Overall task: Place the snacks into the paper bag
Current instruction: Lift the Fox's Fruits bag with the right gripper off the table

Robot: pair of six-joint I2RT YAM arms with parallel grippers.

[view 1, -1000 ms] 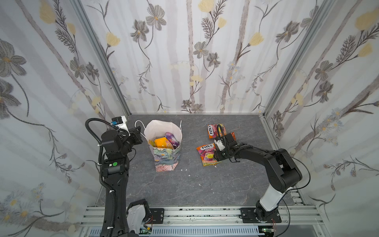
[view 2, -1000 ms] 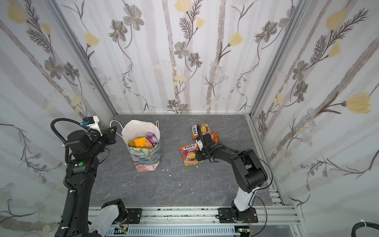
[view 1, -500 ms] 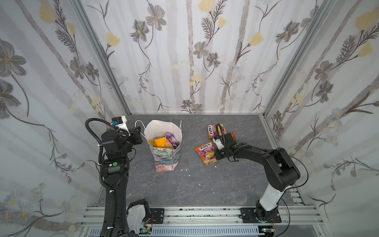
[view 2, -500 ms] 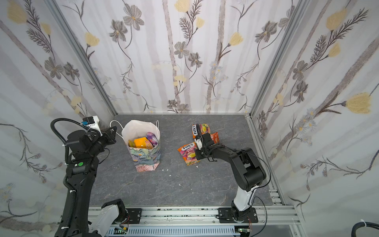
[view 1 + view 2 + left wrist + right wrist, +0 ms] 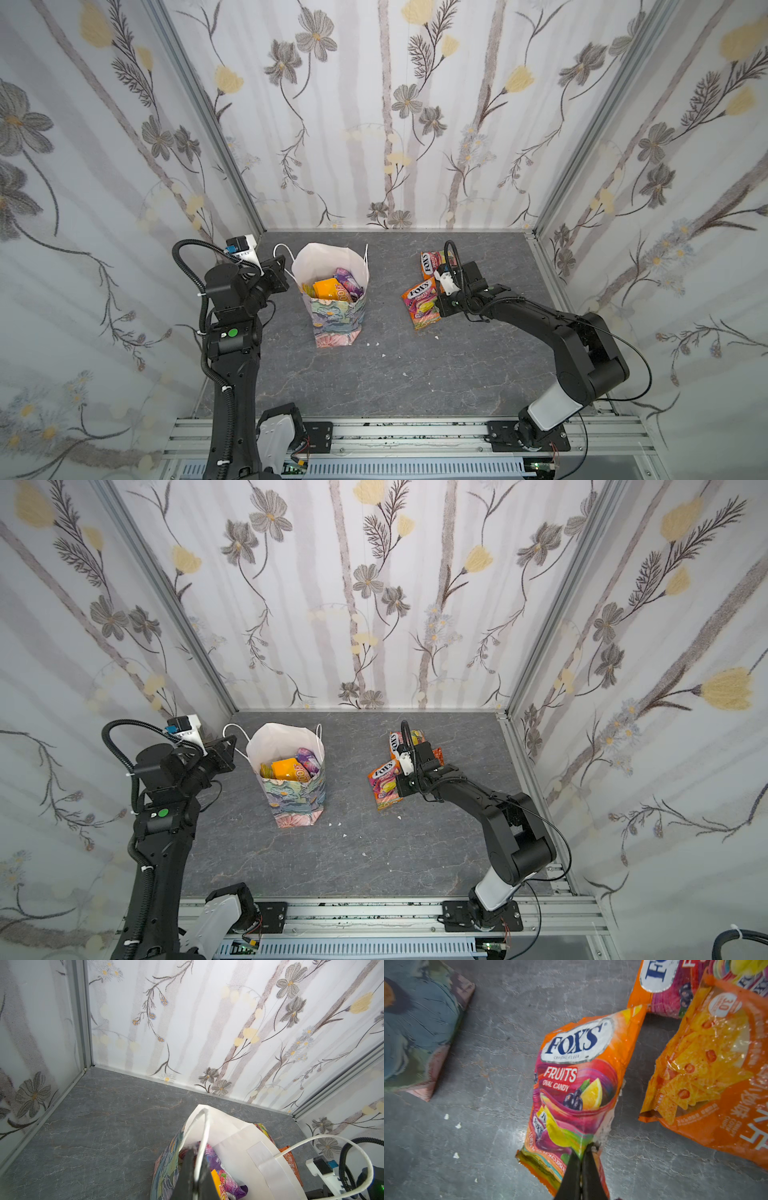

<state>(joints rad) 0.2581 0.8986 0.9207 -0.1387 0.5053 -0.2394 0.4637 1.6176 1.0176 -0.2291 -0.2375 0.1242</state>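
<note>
Three snacks [image 5: 708, 1068] remain outside the floral paper bag [image 5: 336, 316]; right fingers [image 5: 572, 1176] pinch an orange FOX'S pouch [image 5: 577, 1084], left fingers [image 5: 186, 1176] pinch its cord handle [image 5: 204, 1126].

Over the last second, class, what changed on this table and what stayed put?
The right gripper closed on an edge of the FOX'S Fruits pouch, nudging it slightly. Nothing was let go. The left gripper stays shut on the cord handle of the paper bag. The bag, the second FOX'S pouch and the orange chip pack are unchanged.

Paper bag [image 5: 334, 320] stands left of 3 snacks [image 5: 420, 302]
</note>
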